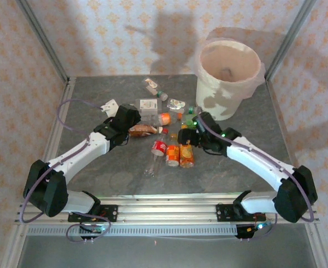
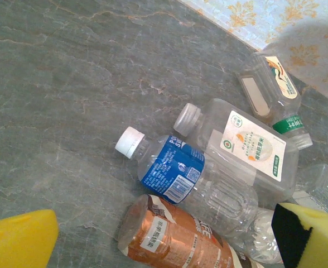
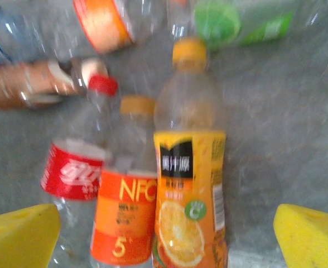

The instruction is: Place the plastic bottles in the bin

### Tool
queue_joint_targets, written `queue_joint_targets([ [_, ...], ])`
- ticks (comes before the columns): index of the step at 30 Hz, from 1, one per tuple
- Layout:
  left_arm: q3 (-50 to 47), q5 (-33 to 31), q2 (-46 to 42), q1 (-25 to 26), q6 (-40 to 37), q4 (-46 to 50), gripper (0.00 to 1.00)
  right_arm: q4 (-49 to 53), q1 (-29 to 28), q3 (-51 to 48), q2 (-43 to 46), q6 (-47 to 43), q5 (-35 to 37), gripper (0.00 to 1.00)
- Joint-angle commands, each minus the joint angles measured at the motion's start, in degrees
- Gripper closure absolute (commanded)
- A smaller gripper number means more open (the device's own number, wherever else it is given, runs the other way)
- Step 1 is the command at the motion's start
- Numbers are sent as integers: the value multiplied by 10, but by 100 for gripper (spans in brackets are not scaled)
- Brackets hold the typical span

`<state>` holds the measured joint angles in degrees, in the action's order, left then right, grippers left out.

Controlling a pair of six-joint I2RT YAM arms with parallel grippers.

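Bottles (image 1: 159,147) heaped on counter (image 1: 125,180), just left and nearer than bin (image 1: 231,92). Left fingers (image 2: 19,240) spread wide, empty, over blue-label bottle (image 2: 172,170), farther from bin. Right fingers (image 3: 309,237) spread wide, empty, over orange-label bottle (image 3: 189,190), nearer bin.

Grey table (image 1: 114,173): plastic bottles (image 1: 172,155) clustered mid-table, bin (image 1: 225,97) far-right.

Plastic bottles (image 1: 159,148) lie flat in a loose heap just left of the bin (image 1: 222,103), with red, orange, blue and brown labels all mixed up. The bin's a big upright white bucket with a pinkish liner.
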<state>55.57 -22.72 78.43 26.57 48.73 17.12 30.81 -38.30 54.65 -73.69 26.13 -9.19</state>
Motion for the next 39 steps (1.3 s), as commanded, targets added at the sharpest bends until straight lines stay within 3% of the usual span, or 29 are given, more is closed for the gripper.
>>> queue_joint_targets([
  [1,6,-11,7,-4,14,4,0,-18,-66,3,-11,-19,-10,3],
  [4,12,-4,16,-4,13,4,0,-18,-124,23,-55,-32,-1,6],
  [7,19,4,26,-5,9,8,0,-2,-144,43,-110,-23,1,7],
  [16,20,1,30,-4,5,19,0,14,-146,52,-170,-2,32,7],
  [20,20,2,31,-4,5,20,0,57,-146,73,-197,18,87,20],
  [26,20,-3,31,-4,4,28,0,76,-146,84,-218,23,110,27],
  [32,19,-3,32,-5,6,28,0,93,-146,98,-265,8,150,26],
  [39,23,-6,34,-5,5,33,0,74,-146,106,-292,-9,141,32],
])
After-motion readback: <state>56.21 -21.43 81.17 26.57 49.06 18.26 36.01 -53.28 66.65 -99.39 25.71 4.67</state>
